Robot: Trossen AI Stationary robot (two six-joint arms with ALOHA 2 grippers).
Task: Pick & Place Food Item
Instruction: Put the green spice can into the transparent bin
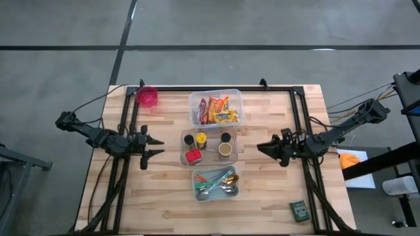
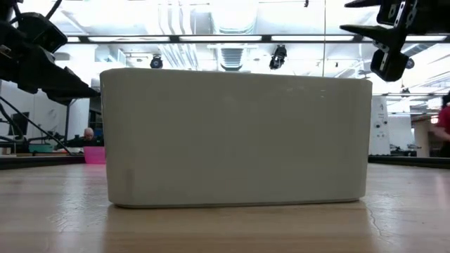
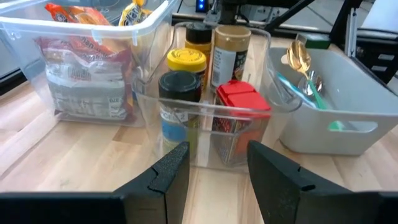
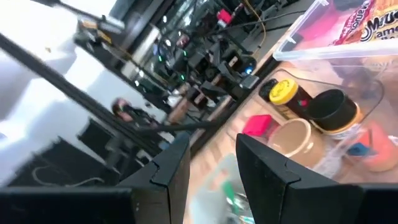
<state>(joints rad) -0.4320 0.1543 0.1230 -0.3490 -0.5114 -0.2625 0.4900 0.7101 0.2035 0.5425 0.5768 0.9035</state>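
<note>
A pink bowl (image 1: 147,97) sits on the pale wood worktop (image 1: 164,196). Clear bins (image 1: 209,147) hold red and yellow snack packets (image 1: 216,110), a red-lidded jar (image 1: 193,156) and a yellow-lidded jar (image 1: 201,138). The small box (image 1: 299,210) is dark green.

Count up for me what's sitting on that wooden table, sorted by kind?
Clear bins: 2, snack bin, jar bin
Grey cutlery bin: 1
Pink cup: 1
Green box: 1
Jars in the middle bin: 5, including the red-lidded one
Total: 10
</note>
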